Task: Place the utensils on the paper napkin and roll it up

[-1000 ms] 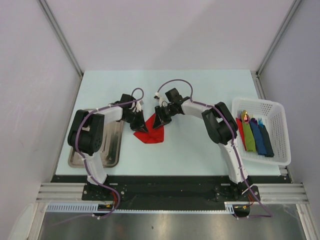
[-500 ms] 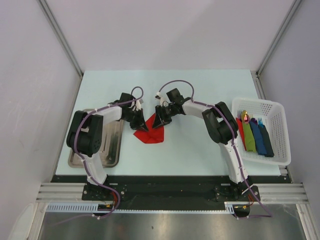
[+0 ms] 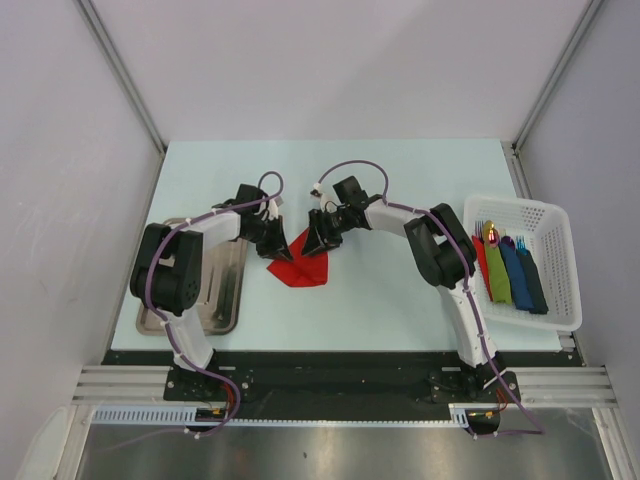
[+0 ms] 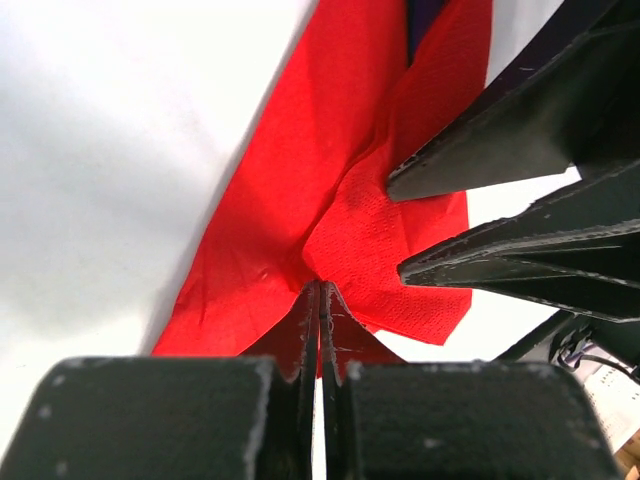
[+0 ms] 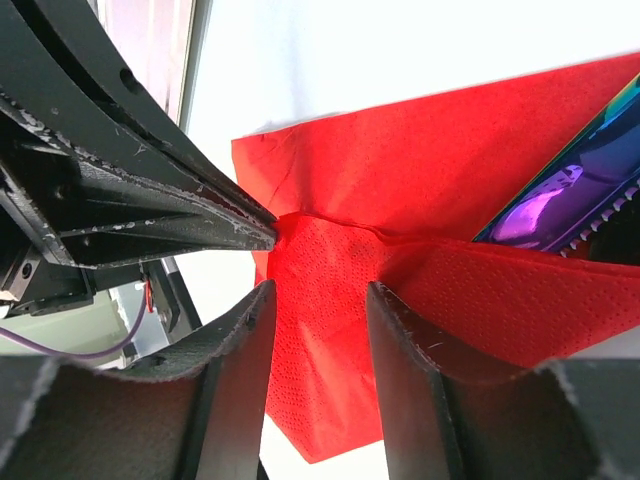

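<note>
Left claw [image 3: 278, 244] and right claw [image 3: 319, 238], overhead view: both meet at a red paper napkin [image 3: 298, 270] lying on the table [image 3: 400, 300]. Left wrist view: left fingers pressed together, pinching a raised napkin fold. Right wrist view: right fingers apart astride the crumpled fold, seemingly not gripping; shiny purple-blue utensil [image 5: 560, 190] tucked under the napkin.

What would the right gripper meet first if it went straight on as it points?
Most likely the paper napkin: its raised fold lies between the open jaws of the right gripper. The left gripper pinches that fold to one side.
</note>
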{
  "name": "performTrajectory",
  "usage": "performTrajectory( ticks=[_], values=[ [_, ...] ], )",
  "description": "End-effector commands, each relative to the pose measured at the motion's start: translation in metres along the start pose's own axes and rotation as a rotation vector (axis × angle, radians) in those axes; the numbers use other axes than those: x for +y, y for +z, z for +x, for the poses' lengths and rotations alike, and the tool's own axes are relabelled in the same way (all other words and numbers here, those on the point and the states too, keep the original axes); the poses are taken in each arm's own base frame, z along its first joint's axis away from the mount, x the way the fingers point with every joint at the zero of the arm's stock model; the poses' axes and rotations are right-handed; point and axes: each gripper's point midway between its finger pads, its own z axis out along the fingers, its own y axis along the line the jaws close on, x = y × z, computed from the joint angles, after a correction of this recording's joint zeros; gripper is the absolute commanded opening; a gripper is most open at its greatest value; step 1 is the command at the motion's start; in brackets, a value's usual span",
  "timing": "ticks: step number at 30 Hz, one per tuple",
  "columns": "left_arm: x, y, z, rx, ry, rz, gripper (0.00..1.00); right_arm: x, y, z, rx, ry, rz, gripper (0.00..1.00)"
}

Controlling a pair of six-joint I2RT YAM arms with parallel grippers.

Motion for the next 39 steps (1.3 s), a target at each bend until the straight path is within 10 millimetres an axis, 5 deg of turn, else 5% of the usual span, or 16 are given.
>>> performTrajectory(
  ticks=[1,10,14,18,23,39],
  values=[
    [-0.003,-0.014,-0.012,-0.048,0.039,-0.007,0.0,0.02,-0.013,-0.016,-0.049,-0.046,-0.022,0.47],
    [0.002,-0.013,-0.009,-0.044,0.026,-0.009,0.0,0.018,-0.009,-0.014,-0.041,-0.042,-0.024,0.46],
    [-0.011,-0.015,-0.014,-0.058,0.042,0.054,0.0,0.006,-0.002,-0.004,-0.008,-0.04,0.005,0.42],
    [-0.01,-0.017,-0.017,-0.071,0.04,0.029,0.33,-0.004,0.0,0.002,0.005,-0.024,0.02,0.4],
    [-0.003,-0.012,-0.012,-0.044,0.029,-0.021,0.48,-0.009,0.0,0.001,0.003,-0.019,0.025,0.4],
    [-0.014,0.007,-0.007,0.003,0.028,0.002,0.44,-0.013,-0.001,0.002,0.003,-0.006,0.027,0.4]
  ],
)
